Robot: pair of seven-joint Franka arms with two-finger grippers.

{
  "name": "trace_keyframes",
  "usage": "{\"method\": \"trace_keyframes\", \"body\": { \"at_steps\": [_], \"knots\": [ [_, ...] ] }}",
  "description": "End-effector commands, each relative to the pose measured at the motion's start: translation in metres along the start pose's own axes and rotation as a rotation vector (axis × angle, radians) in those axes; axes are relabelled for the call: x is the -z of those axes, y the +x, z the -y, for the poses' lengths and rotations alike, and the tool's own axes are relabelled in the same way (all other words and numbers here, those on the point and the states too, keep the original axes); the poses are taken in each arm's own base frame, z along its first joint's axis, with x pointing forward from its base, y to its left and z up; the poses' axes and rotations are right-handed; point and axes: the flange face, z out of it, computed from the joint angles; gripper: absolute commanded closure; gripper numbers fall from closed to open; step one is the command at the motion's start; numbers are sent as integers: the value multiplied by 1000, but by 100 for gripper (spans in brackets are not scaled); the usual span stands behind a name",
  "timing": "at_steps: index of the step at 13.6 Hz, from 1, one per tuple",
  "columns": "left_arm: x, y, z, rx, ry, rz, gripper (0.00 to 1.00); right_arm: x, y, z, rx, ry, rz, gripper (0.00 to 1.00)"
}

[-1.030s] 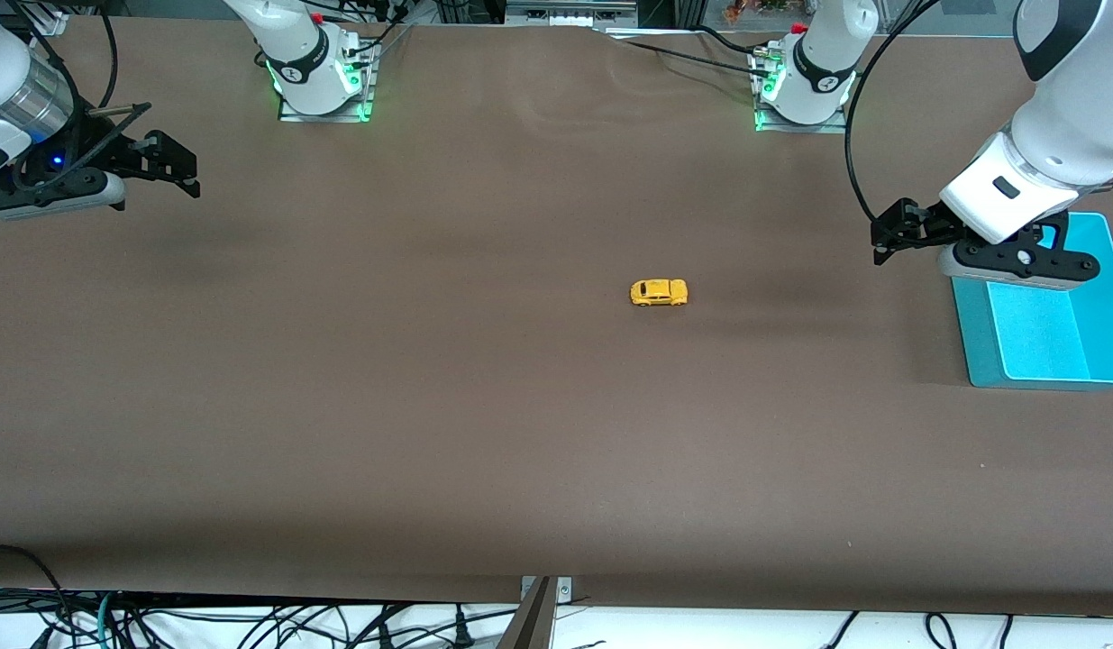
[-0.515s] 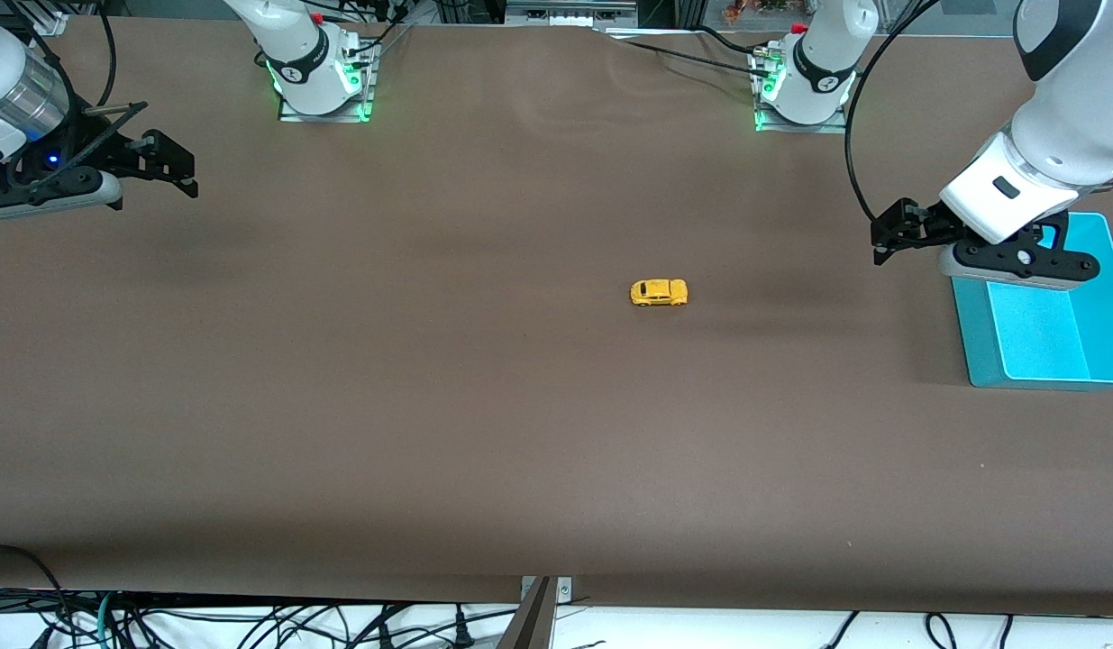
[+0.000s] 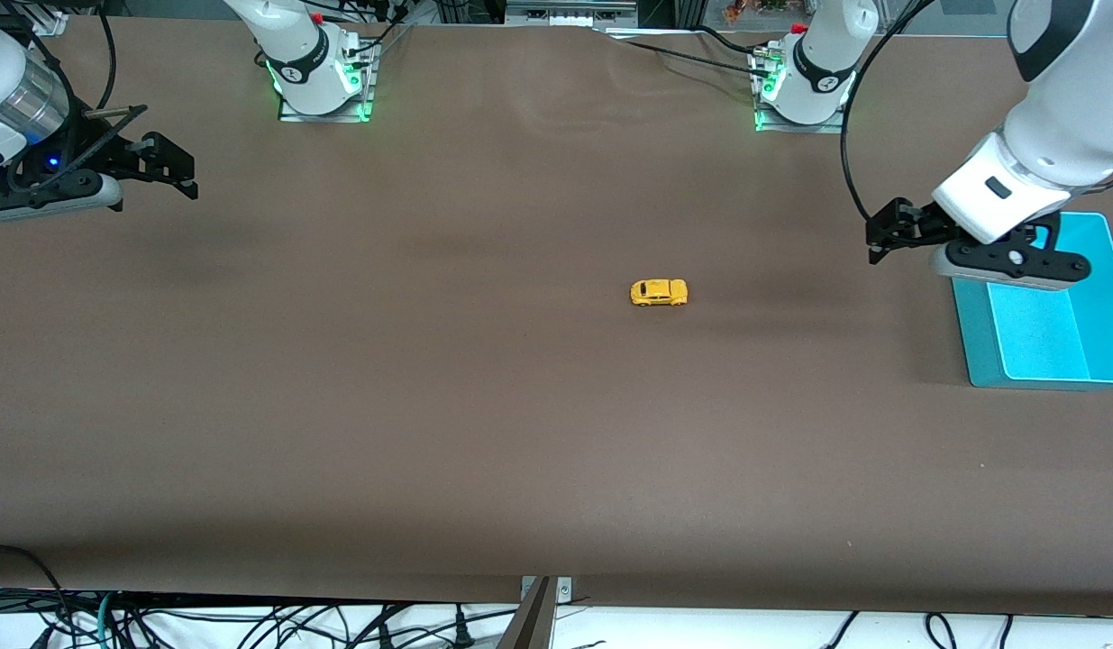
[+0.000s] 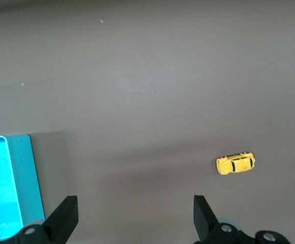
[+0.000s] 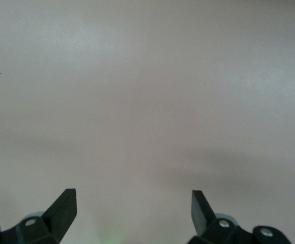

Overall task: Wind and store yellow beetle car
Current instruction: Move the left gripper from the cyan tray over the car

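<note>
The yellow beetle car [image 3: 659, 292] stands on its wheels on the brown table, near the middle, a little toward the left arm's end. It also shows in the left wrist view [image 4: 235, 163]. My left gripper [image 3: 880, 238] is open and empty, up over the table between the car and the teal bin [image 3: 1088, 361]; in its own view its gripper [image 4: 135, 217] frames bare table. My right gripper [image 3: 179, 169] is open and empty, over the right arm's end of the table, well away from the car. Its own view shows its gripper [image 5: 134, 211] over bare table.
The teal bin, open on top, sits at the left arm's end of the table, and its rim [image 4: 21, 183] shows in the left wrist view. The two arm bases [image 3: 322, 81] [image 3: 804, 86] stand along the table edge farthest from the front camera.
The left gripper has shifted slightly toward the car. The right gripper has not moved. The car has not moved.
</note>
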Motion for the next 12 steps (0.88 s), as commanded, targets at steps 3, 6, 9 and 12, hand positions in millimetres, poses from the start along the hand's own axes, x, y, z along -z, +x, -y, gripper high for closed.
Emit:
{"method": "trace_keyframes", "body": {
  "at_steps": [3,6,9,12],
  "knots": [
    [-25,8,-35,-67,7,68,0,20,1,-15,-30,-8,-2,0],
    [-35,0,-64,-209,3,117,0,16,2,-21,-43,-3,8,0],
    [-69,-15,-82,-367,-9,209,0,16,2,-22,-46,-2,7,0],
    [-92,-20,-113,-514,-25,247,0,16,2,-23,-48,-3,3,0]
  ]
}}
